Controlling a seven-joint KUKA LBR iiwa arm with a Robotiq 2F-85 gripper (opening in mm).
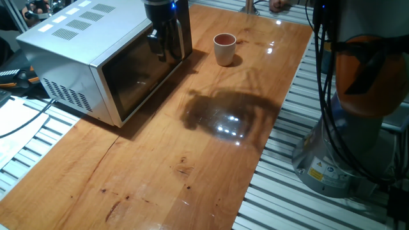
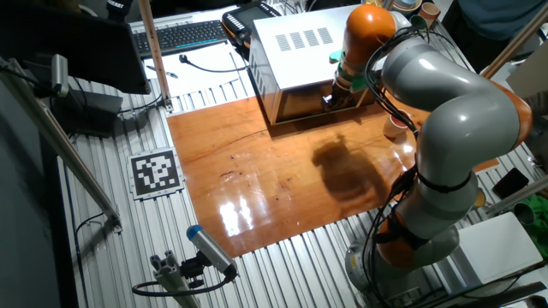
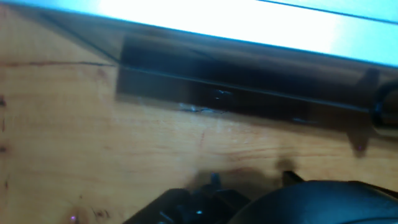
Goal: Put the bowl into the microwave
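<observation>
Writing: none readable; a black-and-white square marker [image 2: 156,172] lies off the worktop's [image 1: 192,160] edge.
Microwave [image 1: 96,61]: at 10 o'clock, door shut.
Bowl [image 1: 224,48]: upright at 12 o'clock, just beside the microwave.
Hand [image 1: 161,46]: at the door front; opening cannot be told, nothing visibly held.
Room: worktop's near half bare.

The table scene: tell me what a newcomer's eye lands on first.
The big silver-white microwave dominates the table's far left corner, door shut. The gripper hangs right at its door's handle end. The small cream bowl stands alone on the wood to the right of it.
</observation>
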